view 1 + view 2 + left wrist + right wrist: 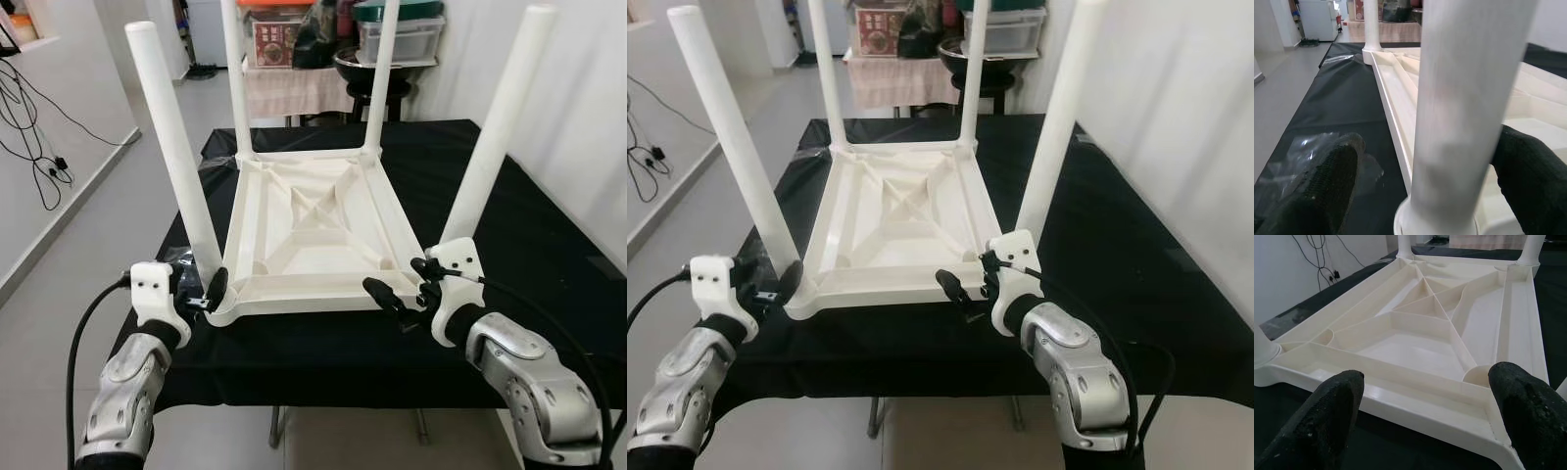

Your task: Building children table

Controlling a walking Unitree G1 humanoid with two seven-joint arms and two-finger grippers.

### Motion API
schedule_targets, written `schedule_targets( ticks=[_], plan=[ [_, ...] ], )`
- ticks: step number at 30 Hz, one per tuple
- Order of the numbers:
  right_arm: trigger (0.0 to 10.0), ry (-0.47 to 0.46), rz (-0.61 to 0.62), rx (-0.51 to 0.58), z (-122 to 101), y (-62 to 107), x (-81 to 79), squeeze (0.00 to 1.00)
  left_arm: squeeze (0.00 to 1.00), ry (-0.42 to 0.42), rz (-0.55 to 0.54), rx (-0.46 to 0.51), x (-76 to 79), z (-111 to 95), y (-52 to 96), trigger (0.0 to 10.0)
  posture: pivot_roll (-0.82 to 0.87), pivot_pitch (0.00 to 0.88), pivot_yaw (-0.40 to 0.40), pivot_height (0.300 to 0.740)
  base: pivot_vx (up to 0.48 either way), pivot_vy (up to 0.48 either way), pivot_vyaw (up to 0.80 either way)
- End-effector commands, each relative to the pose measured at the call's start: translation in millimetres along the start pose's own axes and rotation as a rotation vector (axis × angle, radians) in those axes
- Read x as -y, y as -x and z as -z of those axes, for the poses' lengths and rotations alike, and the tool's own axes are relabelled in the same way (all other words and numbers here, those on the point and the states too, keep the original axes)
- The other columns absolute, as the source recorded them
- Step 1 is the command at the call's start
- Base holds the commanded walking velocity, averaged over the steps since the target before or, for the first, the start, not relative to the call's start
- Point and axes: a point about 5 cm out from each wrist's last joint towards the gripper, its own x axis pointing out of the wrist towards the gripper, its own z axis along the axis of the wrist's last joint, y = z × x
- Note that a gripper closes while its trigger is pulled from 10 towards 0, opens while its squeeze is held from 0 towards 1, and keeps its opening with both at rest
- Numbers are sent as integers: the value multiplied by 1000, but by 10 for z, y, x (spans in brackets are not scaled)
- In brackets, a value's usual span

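Children's table (313,235) lies upside down on the black counter (549,245) — left gripper (208,294) jaws straddle its near-left leg (181,157); right gripper (397,299) jaws spread at the near edge.

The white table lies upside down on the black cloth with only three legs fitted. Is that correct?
Not quite: the left eye view shows four legs fitted on the white table, one at each corner. It does lie upside down on the black cloth.

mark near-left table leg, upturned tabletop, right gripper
near-left table leg (176,147), left eye view, mid shaft.
upturned tabletop (323,235), left eye view, ribbed underside centre.
right gripper (394,297), left eye view, between the fingertips.
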Motion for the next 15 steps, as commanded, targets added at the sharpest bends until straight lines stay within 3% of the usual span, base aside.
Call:
schedule_targets(
  ticks=[1,10,13,15],
  plan=[
    [10000,-7,-21,18,-54,-3,-46,0,0,-52,-37,-17,-99,21,-55,10000,-108,25,15,740,0,0,0],
    [10000,-2,-64,47,-103,32,-105,0,0,-65,-57,-32,-145,77,-187,10000,-120,19,18,740,0,0,0],
    [10000,-1,-73,53,-110,123,-84,0,0,-63,-61,-40,-153,120,-187,10000,-125,21,17,740,0,0,0],
    [10000,10,-65,32,-93,268,0,0,0,-66,-65,-53,-160,173,-169,10000,-145,27,25,740,0,0,0]
  ],
)
